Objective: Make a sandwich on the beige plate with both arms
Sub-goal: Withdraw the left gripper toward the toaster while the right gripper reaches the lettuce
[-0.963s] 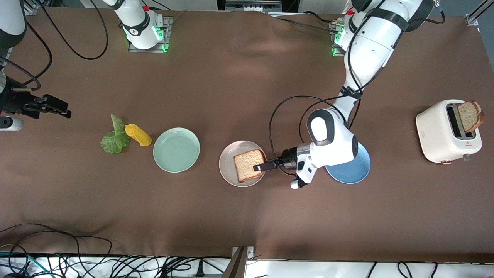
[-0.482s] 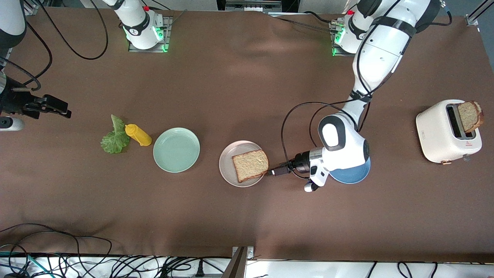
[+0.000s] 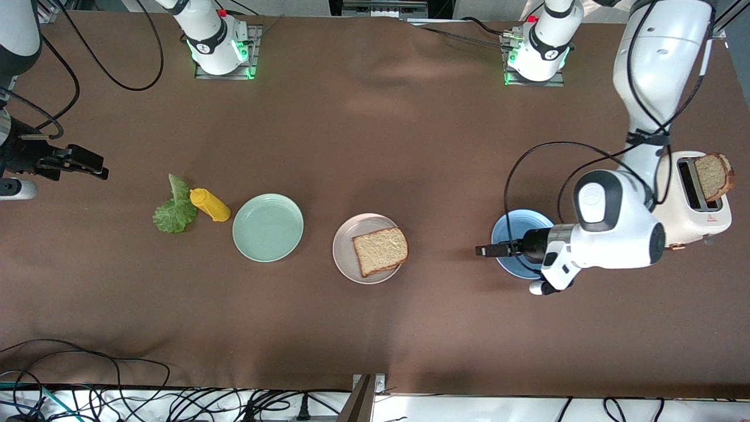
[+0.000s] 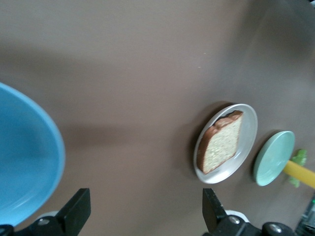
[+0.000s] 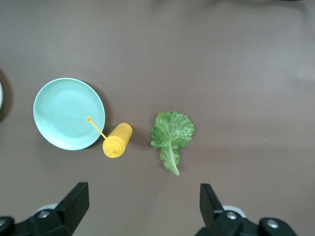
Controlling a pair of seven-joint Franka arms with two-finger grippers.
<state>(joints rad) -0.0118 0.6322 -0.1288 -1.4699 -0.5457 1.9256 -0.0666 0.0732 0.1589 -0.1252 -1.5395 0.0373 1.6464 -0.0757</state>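
Observation:
One brown bread slice (image 3: 381, 251) lies flat on the beige plate (image 3: 345, 249) in the middle of the table; both show in the left wrist view, the slice (image 4: 222, 142) on the plate (image 4: 248, 123). A second slice (image 3: 712, 175) stands in the white toaster (image 3: 674, 202). The lettuce leaf (image 3: 173, 210) lies on the cloth toward the right arm's end, also in the right wrist view (image 5: 172, 134). My left gripper (image 3: 485, 251) is open and empty, over the edge of the blue plate (image 3: 508, 225). My right gripper (image 3: 88, 164) is open and empty, waiting at the right arm's end.
A yellow mustard bottle (image 3: 210, 205) lies beside the lettuce. A mint green plate (image 3: 268, 227) sits between the bottle and the beige plate. The blue plate lies partly under the left arm, beside the toaster. Cables run along the table edge nearest the camera.
My left gripper has let go of the bread slice on the beige plate and drawn back toward the blue plate and toaster. The right arm has not moved.

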